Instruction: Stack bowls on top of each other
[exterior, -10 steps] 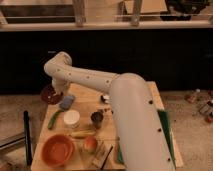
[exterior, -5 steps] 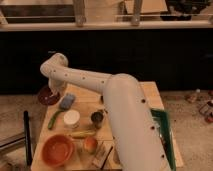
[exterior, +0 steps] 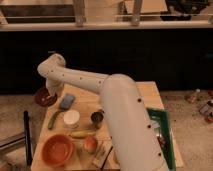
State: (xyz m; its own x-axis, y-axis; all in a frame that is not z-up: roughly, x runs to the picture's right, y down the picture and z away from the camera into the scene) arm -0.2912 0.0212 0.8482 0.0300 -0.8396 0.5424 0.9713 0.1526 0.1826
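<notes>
The dark maroon bowl [exterior: 44, 97] hangs at the table's far left edge, partly past it. My gripper [exterior: 51, 92] is at the end of the white arm, right at the bowl's rim, shut on it and holding it up. The larger orange bowl [exterior: 57, 150] sits upright and empty on the wooden table [exterior: 145, 95] at the front left corner. It is well in front of the held bowl. The arm's wide white link covers the middle and right of the table.
A blue sponge [exterior: 67, 101], a small white round container [exterior: 71, 118], a dark metal cup [exterior: 97, 118], a green item [exterior: 54, 120], a yellow item [exterior: 81, 134] and an orange fruit [exterior: 90, 144] lie between and to the right of the bowls. A green tray [exterior: 168, 137] is at the right edge.
The arm has swung a little to the left, carrying the maroon bowl left and slightly lower, towards the table's left edge. The orange bowl has not moved.
</notes>
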